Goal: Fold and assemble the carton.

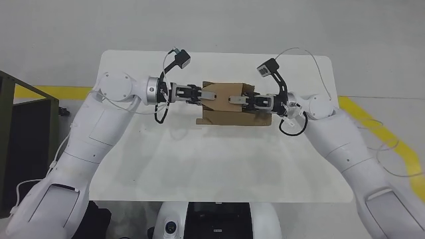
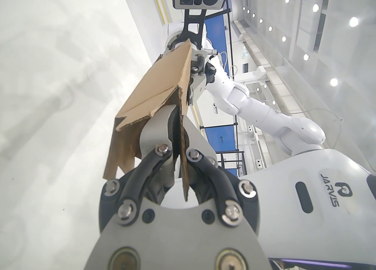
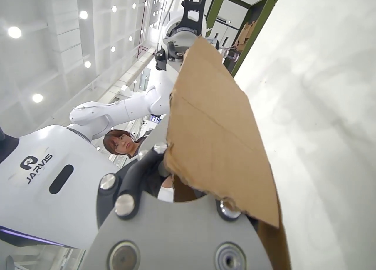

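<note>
looks like the mid-fold stage: the carton is still a half-collapsed sleeve with no flaps tucked. the next move probably calls for one arm to hold firm while the other swings its panel round to square the walls, without tearing the ragged edge.

low centre of the left wrist view, the left gripper (image 2: 176, 113) is pressed together on a thin cardboard panel that stands edge-on between its fingers. the carton (image 2: 152, 97) runs from there toward mid-frame. at its far end the right gripper (image 2: 195, 83) seems to pinch the opposite edge, with one finger hidden behind the board. in the top view the carton sits centre frame, bridged between both grippers above the table (image 1: 199, 159).
</note>
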You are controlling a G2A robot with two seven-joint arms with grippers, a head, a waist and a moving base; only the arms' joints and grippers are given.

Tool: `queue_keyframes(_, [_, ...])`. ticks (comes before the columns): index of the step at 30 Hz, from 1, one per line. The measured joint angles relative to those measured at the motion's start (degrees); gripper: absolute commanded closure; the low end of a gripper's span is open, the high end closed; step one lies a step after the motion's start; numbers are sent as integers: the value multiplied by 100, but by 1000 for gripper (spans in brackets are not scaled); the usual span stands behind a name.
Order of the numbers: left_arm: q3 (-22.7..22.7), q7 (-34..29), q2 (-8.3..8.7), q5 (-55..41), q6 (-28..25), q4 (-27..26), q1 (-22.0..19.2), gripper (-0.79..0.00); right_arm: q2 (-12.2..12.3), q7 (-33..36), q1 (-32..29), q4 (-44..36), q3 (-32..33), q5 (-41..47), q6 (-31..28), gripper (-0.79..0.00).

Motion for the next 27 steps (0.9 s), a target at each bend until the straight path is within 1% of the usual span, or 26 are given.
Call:
queue_keyframes(1, [3, -6, 0, -4, 0, 1, -1, -22, -2, 2, 8, 15, -5, -5, 2, 0])
queue_keyframes(2, [6, -11, 0, -8, 0, 3, -3, -55, -4, 4, 17, 29, -9, -12, 5, 0])
queue_keyframes(3, [10, -14, 0, -10, 0, 6, -5, -114, -6, 6, 26, 41, -15, -17, 7, 0])
queue_keyframes(4, [12, -14, 0, -11, -1, 8, -7, -268, -8, 5, 33, 49, -18, -22, 6, 0])
queue_keyframes(5, [15, -13, 0, -11, -4, 10, -8, -397, -9, 0, 38, 57, -20, -32, 0, 0])
queue_keyframes(6, [18, -9, -1, -18, -12, 10, -9, -650, -10, -10, 43, 71, -23, -49, -10, 0])
queue_keyframes(7, [20, -5, -2, -31, -26, 10, -7, -785, -10, -16, 48, 84, -25, -66, -15, 0])
queue_keyframes(14, [-4, -30, -7, -223, -154, 17, 12, -785, -27, -76, 96, 240, -47, -200, -75, 0])
queue_keyframes(23, [-148, -65, 9, -528, -407, -41, 88, -785, -90, -123, 153, 441, -110, -362, -121, 0])
queue_keyframes(25, [-219, -86, 21, -630, -385, -163, 108, -785, -114, -127, 167, 499, -128, -386, -125, 0])
queue_keyframes(27, [-348, -99, 54, -700, -254, -395, 192, -785, -143, -124, 184, 541, -149, -386, -123, 0])
